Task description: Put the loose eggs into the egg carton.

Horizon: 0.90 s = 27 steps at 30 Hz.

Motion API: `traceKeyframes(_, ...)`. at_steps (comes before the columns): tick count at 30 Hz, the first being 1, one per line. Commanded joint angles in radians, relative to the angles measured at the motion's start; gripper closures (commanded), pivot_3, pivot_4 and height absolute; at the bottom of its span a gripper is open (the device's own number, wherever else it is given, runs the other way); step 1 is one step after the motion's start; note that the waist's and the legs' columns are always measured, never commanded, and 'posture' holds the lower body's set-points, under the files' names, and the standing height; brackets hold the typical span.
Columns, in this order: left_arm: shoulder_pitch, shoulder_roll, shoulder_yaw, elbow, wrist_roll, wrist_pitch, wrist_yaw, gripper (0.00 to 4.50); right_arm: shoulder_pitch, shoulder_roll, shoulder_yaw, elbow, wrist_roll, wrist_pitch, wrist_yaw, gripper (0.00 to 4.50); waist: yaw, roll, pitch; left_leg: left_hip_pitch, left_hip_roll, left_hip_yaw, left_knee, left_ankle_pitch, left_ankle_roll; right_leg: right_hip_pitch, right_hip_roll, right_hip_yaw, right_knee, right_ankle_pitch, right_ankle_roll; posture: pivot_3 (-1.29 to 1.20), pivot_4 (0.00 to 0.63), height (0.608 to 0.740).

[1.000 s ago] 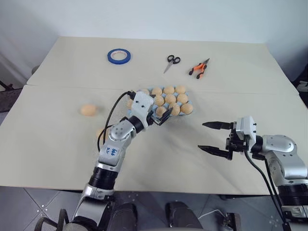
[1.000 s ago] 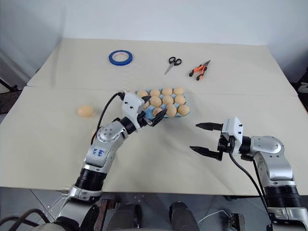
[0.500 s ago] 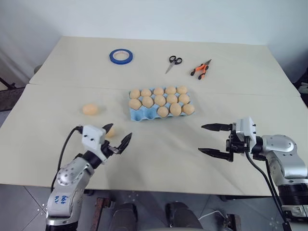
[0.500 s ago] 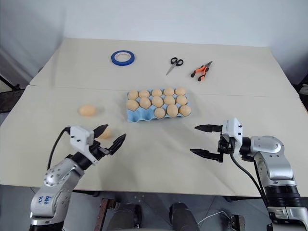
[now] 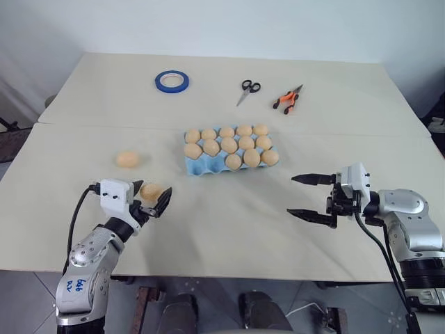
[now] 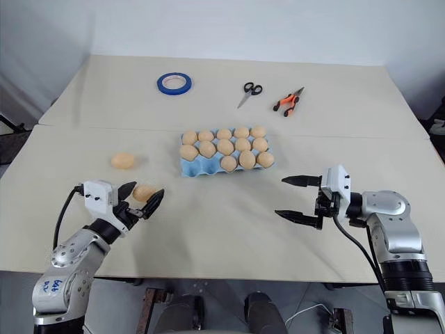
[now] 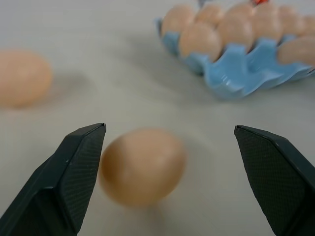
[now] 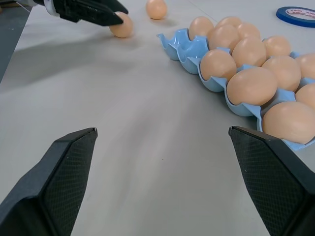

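The light blue egg carton (image 5: 202, 165) sits mid-table, most cups filled with tan eggs and its front-left cups bare. Two loose eggs lie to its left on the table: one (image 5: 128, 159) farther back, one (image 5: 151, 191) nearer the front. My left gripper (image 5: 151, 197) is open and low over the table, its fingers either side of the nearer egg (image 7: 142, 166), which rests close to one finger (image 7: 81, 172). To the right of the carton, my right gripper (image 5: 304, 197) hovers open and empty, pointing left toward the carton (image 8: 184, 46).
A blue tape roll (image 5: 172, 81), scissors (image 5: 247, 89) and orange-handled pliers (image 5: 288, 99) lie at the back of the table. A seam crosses the table just behind the carton. The table's front edge runs close under both arms.
My left arm swung from the carton to the left and down toward the front. Its open fingers now flank the nearer loose egg. The right gripper stayed put.
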Motion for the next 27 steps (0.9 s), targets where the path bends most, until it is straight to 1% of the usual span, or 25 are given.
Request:
traceKeyframes(1, -0.008, 0.019, 0.008, -0.014, -0.023, 0.044, 0.004, 0.05, 0.001, -0.016, -0.014, -0.02, 0.008, 0.002, 0.011, 0.0, 0.0, 0.0, 0.0, 0.0, 0.0, 0.0, 0.0, 0.0, 0.0, 0.0, 0.0, 0.0, 0.0, 0.0, 0.0, 0.0, 0.15, 0.74)
traceKeyframes(13, -0.023, 0.043, -0.033, 0.01, -0.002, 0.037, -0.014, 0.05, 0.009, -0.015, -0.02, -0.028, 0.005, 0.003, -0.001, 0.0, 0.001, 0.0, 0.0, 0.0, 0.0, 0.001, -0.002, 0.002, -0.005, 0.0, 0.0, 0.0, -0.003, 0.0, 0.0, 0.0, 0.15, 0.74)
traceKeyframes(16, -0.034, 0.047, -0.037, 0.028, 0.007, 0.049, 0.002, 0.67, 0.006, -0.012, -0.019, -0.027, 0.004, 0.002, -0.004, 0.0, 0.001, 0.0, 0.0, 0.0, 0.0, 0.001, -0.003, 0.002, -0.005, 0.0, 0.0, 0.0, -0.003, 0.0, 0.0, 0.0, 0.15, 0.74)
traceKeyframes(21, -0.037, 0.056, -0.047, 0.034, 0.015, 0.036, -0.004, 2.2, 0.003, -0.008, -0.018, -0.024, 0.001, -0.002, -0.006, 0.0, 0.001, 0.0, 0.0, 0.0, 0.0, 0.001, -0.003, 0.002, -0.005, 0.0, 0.0, 0.0, -0.003, 0.0, 0.0, 0.0, 0.15, 0.74)
traceKeyframes(23, -0.041, 0.061, -0.056, 0.034, 0.019, 0.029, -0.009, 2.36, 0.003, -0.006, -0.019, -0.023, -0.001, -0.003, -0.007, 0.0, 0.001, 0.0, 0.0, 0.0, 0.0, 0.001, -0.003, 0.002, -0.005, 0.0, 0.0, 0.0, -0.003, 0.0, 0.0, 0.0, 0.15, 0.74)
traceKeyframes(27, -0.063, 0.06, -0.101, 0.009, 0.024, 0.018, -0.024, 2.38, 0.004, -0.002, -0.019, -0.023, -0.004, -0.007, -0.012, 0.0, 0.001, 0.0, 0.0, 0.0, 0.0, 0.001, -0.003, 0.002, -0.005, 0.0, 0.0, 0.0, -0.003, 0.0, 0.0, 0.0, 0.15, 0.74)
